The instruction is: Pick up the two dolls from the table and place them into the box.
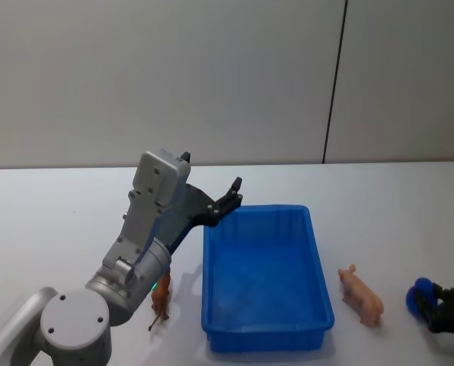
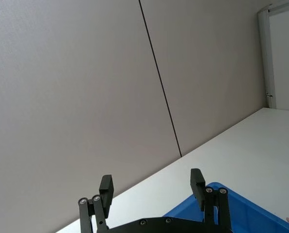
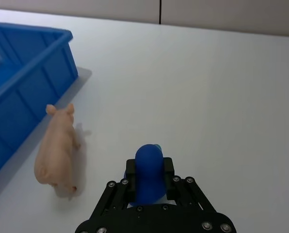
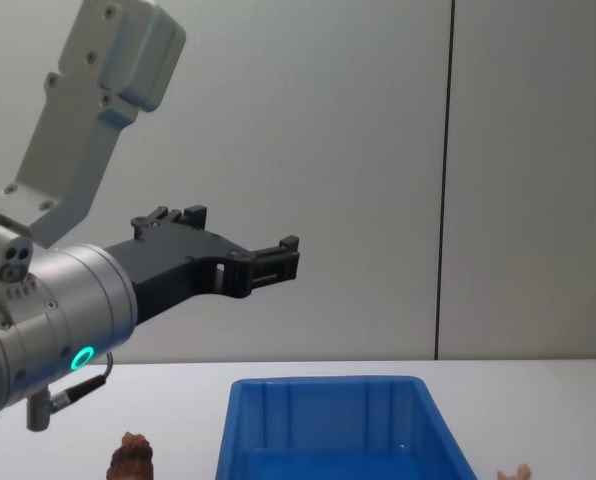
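Our right gripper (image 3: 149, 171) clamps the rounded blue soft doll (image 3: 148, 156); our left gripper (image 1: 232, 196) hangs open above the blue plastic box (image 1: 319, 284), at its far-left corner.

Bright, even, soft light falls from above. The white table (image 1: 379, 191) is lit evenly and looks matte. The box (image 1: 265, 339) throws a pale, soft-edged shadow on its left side. The pink pig (image 3: 55, 150) casts a faint one (on the side nearer the blue doll (image 3: 149, 170)). The box floor has a dull sheen, and a green ring lamp (image 4: 83, 357) glows on the left arm (image 4: 48, 310).
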Available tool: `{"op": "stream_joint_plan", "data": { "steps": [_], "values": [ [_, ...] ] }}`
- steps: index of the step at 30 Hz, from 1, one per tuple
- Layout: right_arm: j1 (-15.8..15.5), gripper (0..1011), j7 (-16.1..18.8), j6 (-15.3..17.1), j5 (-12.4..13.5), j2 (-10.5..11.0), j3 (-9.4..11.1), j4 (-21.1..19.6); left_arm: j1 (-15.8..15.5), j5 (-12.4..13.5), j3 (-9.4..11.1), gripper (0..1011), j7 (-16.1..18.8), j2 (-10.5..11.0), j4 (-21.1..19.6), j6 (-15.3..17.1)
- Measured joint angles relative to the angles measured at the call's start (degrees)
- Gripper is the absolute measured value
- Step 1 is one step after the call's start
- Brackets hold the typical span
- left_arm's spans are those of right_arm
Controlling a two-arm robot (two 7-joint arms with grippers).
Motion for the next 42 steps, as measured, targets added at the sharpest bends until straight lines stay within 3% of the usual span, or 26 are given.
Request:
{"op": "stream_joint_plan", "data": {
  "steps": [12,19,33,42],
  "values": [
    [0.5,248,1.6,-4.5,-0.2,-0.3,-0.1,-2.8,0.0,0.0,0.0,1004,0.0,0.0,0.0,0.0],
    [2.2,196,4.3,-6.3,-1.1,-1.0,-0.6,-5.6,0.0,0.0,0.0,1004,0.0,0.0,0.0,0.0],
    [6.8,123,11.8,-5.8,-3.0,-4.1,-3.1,-7.5,0.0,0.0,0.0,1004,0.0,0.0,0.0,0.0],
    [9.7,74,16.6,-3.9,-5.5,-7.2,-6.1,-5.5,0.0,0.0,0.0,1004,0.0,0.0,0.0,0.0]
  ]
}}
